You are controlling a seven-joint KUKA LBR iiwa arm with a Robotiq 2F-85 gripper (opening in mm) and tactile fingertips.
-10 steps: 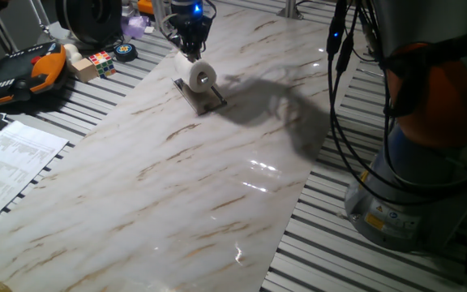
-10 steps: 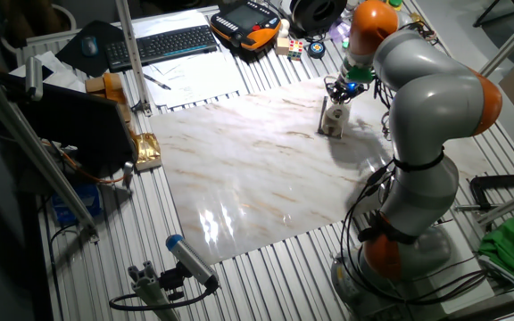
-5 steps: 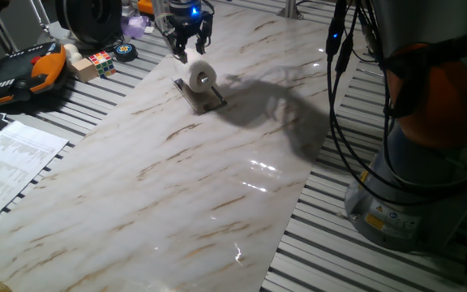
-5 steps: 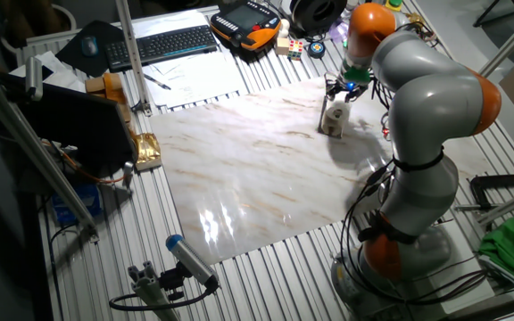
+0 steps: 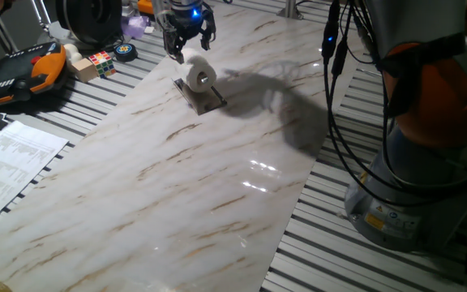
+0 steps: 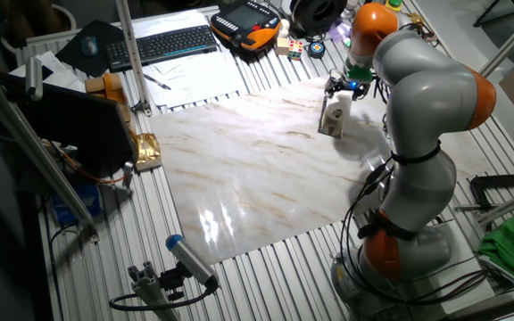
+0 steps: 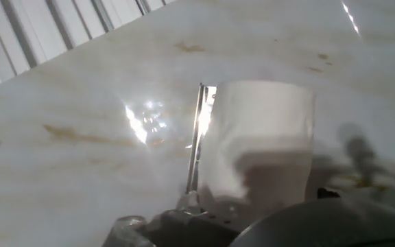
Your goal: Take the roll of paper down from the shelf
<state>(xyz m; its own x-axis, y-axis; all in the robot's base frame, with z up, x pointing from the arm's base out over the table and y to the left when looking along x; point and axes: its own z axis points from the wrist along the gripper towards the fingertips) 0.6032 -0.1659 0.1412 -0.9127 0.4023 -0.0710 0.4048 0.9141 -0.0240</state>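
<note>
The roll of paper (image 5: pixel 199 75) is a small white cylinder with a dark core hole. It lies on the shelf (image 5: pixel 209 100), a low dark plate on the marble tabletop. My gripper (image 5: pixel 189 40) hangs just above and behind the roll, open and empty, touching nothing. In the other fixed view the gripper (image 6: pixel 344 86) is above the roll (image 6: pixel 335 114). In the hand view the roll (image 7: pixel 259 137) fills the middle, with the shelf's thin edge (image 7: pixel 196 140) on its left. The fingertips do not show clearly there.
Off the marble top's far left lie a Rubik's cube (image 5: pixel 100 62), a tape reel (image 5: pixel 125 51) and an orange-black pendant (image 5: pixel 23 73). Printed sheets (image 5: pixel 6 158) lie at the left. The arm's base (image 5: pixel 404 178) and hanging cables (image 5: pixel 339 97) stand at the right.
My gripper has moved a little sideways, staying a little above the roll, and its fingers have spread. The roll has stayed on the shelf.
</note>
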